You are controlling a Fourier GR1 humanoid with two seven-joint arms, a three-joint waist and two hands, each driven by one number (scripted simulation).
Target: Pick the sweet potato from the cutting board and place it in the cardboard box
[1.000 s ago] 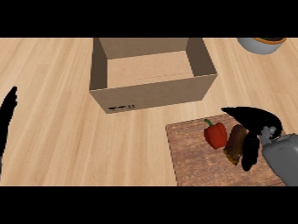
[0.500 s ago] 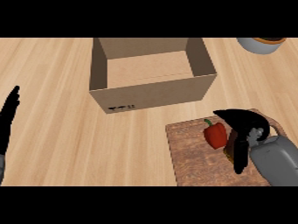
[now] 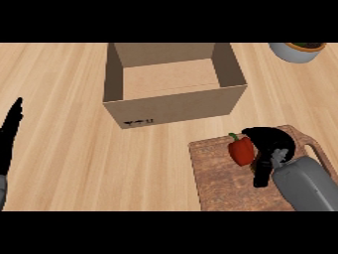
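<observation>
The wooden cutting board [image 3: 223, 184] lies at the lower right of the counter. My right hand [image 3: 272, 144] is over it, fingers curled down round the sweet potato [image 3: 257, 167]. Only a thin brown strip of the sweet potato shows beside the thumb; the rest is hidden. A red bell pepper [image 3: 240, 150] lies on the board, touching the hand's left side. The open cardboard box [image 3: 177, 106] stands behind the board, up and to the left, with nothing visible inside. My left hand [image 3: 0, 146] rests open at the left edge, fingers up.
A grey bowl-like pot [image 3: 297, 51] with dark contents stands at the far right corner. The board's handle [image 3: 316, 149] sticks out to the right of my right forearm. Bare wooden counter lies between the box and my left hand.
My right hand has shifted left and towards the box over the board, closing over the sweet potato until it is almost hidden. The pepper has shifted slightly left and towards the box; the box and the left hand have stayed put.
</observation>
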